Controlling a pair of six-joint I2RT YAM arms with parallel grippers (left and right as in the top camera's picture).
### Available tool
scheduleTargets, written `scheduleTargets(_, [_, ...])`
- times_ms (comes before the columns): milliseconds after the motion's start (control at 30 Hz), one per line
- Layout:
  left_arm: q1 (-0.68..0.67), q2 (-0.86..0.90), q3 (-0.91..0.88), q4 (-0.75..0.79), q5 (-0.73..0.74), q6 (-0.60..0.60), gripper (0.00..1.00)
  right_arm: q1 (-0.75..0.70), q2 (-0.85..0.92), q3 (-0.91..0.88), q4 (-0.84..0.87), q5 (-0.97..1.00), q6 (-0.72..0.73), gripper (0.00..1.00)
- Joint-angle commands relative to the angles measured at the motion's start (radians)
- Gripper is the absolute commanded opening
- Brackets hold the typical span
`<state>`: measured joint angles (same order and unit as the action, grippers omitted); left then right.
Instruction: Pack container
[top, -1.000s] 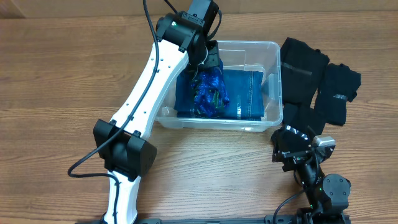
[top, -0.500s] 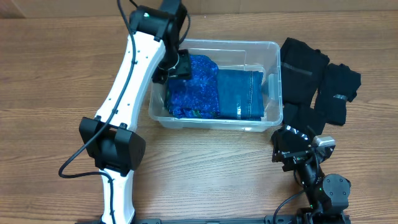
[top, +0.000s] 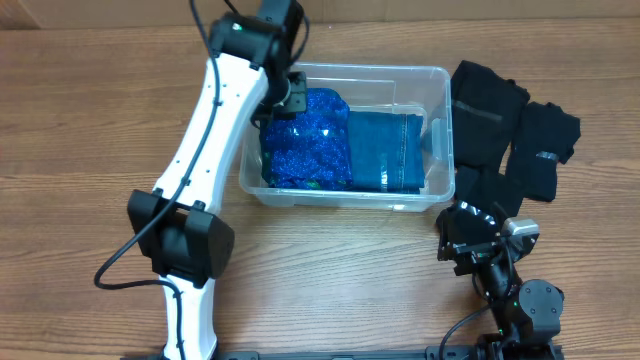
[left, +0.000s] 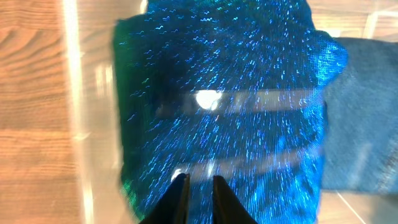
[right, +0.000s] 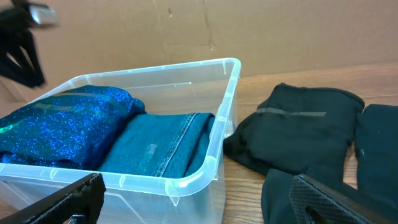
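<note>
The clear container (top: 432, 82) sits at the middle back of the table. Inside it a sparkly blue cloth (top: 305, 140) lies spread in the left half, with folded denim (top: 385, 150) in the right half. My left gripper (top: 287, 100) hovers over the bin's left end, above the blue cloth (left: 236, 93). Its jaws (left: 198, 182) are nearly together, with only a narrow slit and nothing pinched between them. My right gripper (top: 468, 232) rests low at the front right, wide open (right: 205, 208) and empty. It faces the container (right: 205, 174) corner.
Several black garments (top: 490, 105) lie in a pile on the table right of the bin, another one (top: 545, 145) further right; they also show as black garments (right: 298, 130) in the right wrist view. A cardboard wall (right: 186, 31) stands behind the table.
The blue cloth, bunched in my left gripper a second ago, now lies spread flat in the bin's left half. The left arm swung left to the bin's end. The right arm stayed still.
</note>
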<state>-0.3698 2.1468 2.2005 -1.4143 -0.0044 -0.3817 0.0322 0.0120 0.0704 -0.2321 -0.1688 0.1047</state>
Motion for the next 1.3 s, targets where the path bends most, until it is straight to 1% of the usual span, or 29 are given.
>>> scheduleTargets(0, [-0.055,0.003,-0.182,0.105,-0.05,0.015,0.18,-0.006,-0.005,0.001,0.005,-0.001,-0.001,1.0])
scheduleTargets(100, [-0.068,0.006,-0.292,0.183,-0.05,0.001,0.21,-0.006,-0.005,0.001,0.005,-0.001,-0.001,1.0])
scheduleTargets(167, [-0.068,0.006,-0.34,0.207,-0.058,-0.021,0.25,-0.006,-0.005,0.001,0.005,-0.001,-0.001,1.0])
scheduleTargets(267, [-0.058,0.006,-0.351,0.208,-0.09,-0.026,0.34,-0.006,-0.005,0.001,0.005,-0.001,-0.001,1.0])
scheduleTargets(333, [-0.052,0.003,-0.35,0.204,-0.097,-0.026,0.35,-0.006,-0.005,0.001,0.005,-0.001,-0.001,1.0])
scheduleTargets(400, [-0.041,-0.001,-0.336,0.188,-0.092,-0.026,0.33,-0.006,-0.005,0.001,0.005,-0.001,-0.001,1.0])
scheduleTargets(433, [-0.033,-0.006,-0.316,0.168,-0.084,-0.026,0.32,-0.006,-0.005,0.001,0.005,-0.001,-0.001,1.0])
scheduleTargets(500, [-0.006,-0.025,-0.223,0.097,-0.05,-0.026,0.36,-0.006,-0.005,0.001,0.005,-0.001,-0.001,1.0])
scheduleTargets(533, [0.007,-0.034,-0.171,0.06,-0.04,-0.026,0.4,-0.006,-0.005,0.001,0.011,-0.001,-0.001,1.0])
scheduleTargets(633, [0.051,-0.068,0.017,-0.047,-0.029,-0.021,0.56,-0.006,-0.005,0.001,0.055,0.011,-0.001,1.0])
scheduleTargets(733, [0.105,-0.114,0.153,-0.114,-0.028,-0.007,0.63,-0.006,-0.005,0.001,0.038,-0.029,-0.001,1.0])
scheduleTargets(800, [0.14,-0.143,0.192,-0.129,-0.008,0.014,0.67,-0.006,-0.005,0.001,0.023,-0.051,-0.001,1.0])
scheduleTargets(833, [0.153,-0.158,0.194,-0.123,0.03,0.05,0.69,-0.006,-0.005,0.001,0.013,-0.063,0.0,1.0])
scheduleTargets(900, [0.167,-0.173,0.194,-0.123,0.099,0.126,0.7,-0.006,-0.005,0.001,0.009,-0.074,0.0,1.0])
scheduleTargets(933, [0.169,-0.172,0.193,-0.133,0.096,0.148,0.7,-0.006,-0.005,0.001,0.01,-0.077,0.0,1.0])
scheduleTargets(1033, [0.169,-0.162,0.161,-0.151,0.038,0.159,0.72,-0.006,-0.005,0.001,0.009,-0.08,0.004,1.0])
scheduleTargets(1133, [0.17,-0.133,0.098,-0.116,0.043,0.202,0.71,-0.006,-0.005,0.001,0.009,-0.08,0.066,1.0])
scheduleTargets(1167, [0.169,-0.121,0.076,-0.104,0.056,0.212,0.7,-0.006,-0.005,0.001,0.009,-0.08,0.086,1.0])
scheduleTargets(1200, [0.17,-0.109,0.054,-0.093,0.067,0.22,0.66,-0.006,-0.005,0.001,0.008,-0.08,0.106,1.0])
scheduleTargets(1267, [0.172,-0.085,0.004,-0.069,0.067,0.221,0.56,-0.006,-0.005,0.001,0.007,-0.08,0.131,1.0])
